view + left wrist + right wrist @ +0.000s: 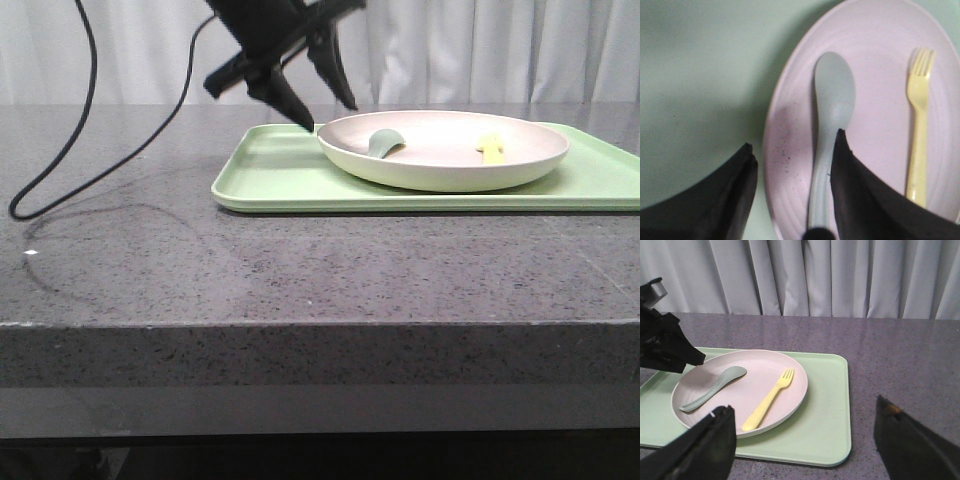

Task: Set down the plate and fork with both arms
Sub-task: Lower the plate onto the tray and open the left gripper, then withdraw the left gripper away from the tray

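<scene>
The cream plate sits on a light-green tray. The pale-yellow fork lies in the plate's right half, with a grey-green spoon in its left half. My left gripper is open and tilted over the plate's left rim. In the left wrist view its fingers straddle the rim of the plate; one is over the tray, the other inside next to the spoon handle. The fork lies apart from them. My right gripper is open and empty, off the tray's right side, facing the plate and fork.
The tray lies on a grey speckled stone table in front of white curtains. A black cable hangs in a loop above the table at the left. My left gripper also shows in the right wrist view.
</scene>
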### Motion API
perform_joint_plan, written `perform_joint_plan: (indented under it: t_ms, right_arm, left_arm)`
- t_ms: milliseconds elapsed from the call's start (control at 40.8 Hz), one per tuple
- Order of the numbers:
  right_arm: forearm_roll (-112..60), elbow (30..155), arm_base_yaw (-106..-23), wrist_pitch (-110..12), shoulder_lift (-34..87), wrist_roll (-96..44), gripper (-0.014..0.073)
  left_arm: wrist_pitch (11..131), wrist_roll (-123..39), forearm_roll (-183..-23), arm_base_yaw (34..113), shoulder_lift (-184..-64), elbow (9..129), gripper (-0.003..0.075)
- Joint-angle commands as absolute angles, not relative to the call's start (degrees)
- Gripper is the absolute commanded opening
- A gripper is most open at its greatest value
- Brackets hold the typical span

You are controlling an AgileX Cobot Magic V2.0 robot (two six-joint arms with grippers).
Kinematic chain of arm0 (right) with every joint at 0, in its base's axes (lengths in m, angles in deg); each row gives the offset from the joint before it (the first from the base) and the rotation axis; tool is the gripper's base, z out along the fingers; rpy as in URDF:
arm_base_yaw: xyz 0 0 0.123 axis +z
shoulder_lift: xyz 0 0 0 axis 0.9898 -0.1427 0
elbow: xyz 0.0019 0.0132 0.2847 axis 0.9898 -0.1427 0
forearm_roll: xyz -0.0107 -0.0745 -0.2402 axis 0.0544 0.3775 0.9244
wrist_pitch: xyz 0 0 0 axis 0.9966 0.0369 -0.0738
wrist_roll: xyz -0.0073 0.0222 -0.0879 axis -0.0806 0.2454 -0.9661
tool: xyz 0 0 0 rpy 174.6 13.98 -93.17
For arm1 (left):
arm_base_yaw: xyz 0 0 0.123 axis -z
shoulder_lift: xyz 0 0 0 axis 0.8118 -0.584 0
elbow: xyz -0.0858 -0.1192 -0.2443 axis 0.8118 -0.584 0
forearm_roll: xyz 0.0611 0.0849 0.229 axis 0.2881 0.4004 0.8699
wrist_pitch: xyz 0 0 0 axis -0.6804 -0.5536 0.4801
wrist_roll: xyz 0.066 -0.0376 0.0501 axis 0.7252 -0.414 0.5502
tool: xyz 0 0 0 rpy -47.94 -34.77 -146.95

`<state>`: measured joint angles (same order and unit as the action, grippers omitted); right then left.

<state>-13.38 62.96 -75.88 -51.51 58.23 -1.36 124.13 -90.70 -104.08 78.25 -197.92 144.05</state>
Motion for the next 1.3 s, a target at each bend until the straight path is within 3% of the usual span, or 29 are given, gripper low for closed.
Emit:
perform_joint_plan:
  t_ms: [0, 147, 318, 539, 759, 882, 1274]
  right_arm:
    - [-12.80, 65.08, -76.06, -47.02, 57.61, -1.54, 0.0591]
    - [-12.80, 65.08, -76.06, -47.14, 57.61, -1.54, 0.0591]
    - [-12.80, 65.08, -76.06, -47.14, 57.61, -1.54, 0.0591]
    - [-12.80, 65.08, -76.06, -47.14, 57.61, -1.54, 0.0591]
    - [-12.80, 65.08, -76.06, -47.14, 57.61, -1.54, 0.0591]
    - [-12.80, 65.08, -76.06, -47.14, 57.61, -1.54, 0.0591]
    - [-12.80, 65.08, -76.06, -47.38, 57.61, -1.54, 0.0591]
  left_arm:
    - [127.07, -89.52, -103.24, 77.46, -193.71, 150.59, 0.0335]
    - [131.33, -89.39, -98.93, 77.46, -193.71, 155.37, 0.0236]
    - [131.33, -88.13, -98.92, 77.46, -192.12, 156.13, -0.0017]
    - [131.33, -86.24, -89.95, 77.46, -186.25, 153.29, -0.0018]
    - [131.16, -86.24, -76.12, 77.46, -176.11, 141.62, -0.0018]
    - [127.58, -86.46, -72.80, 77.35, -169.27, 130.51, -0.0018]
    - [97.75, -88.27, -71.86, 74.30, -142.52, 88.47, -0.0018]
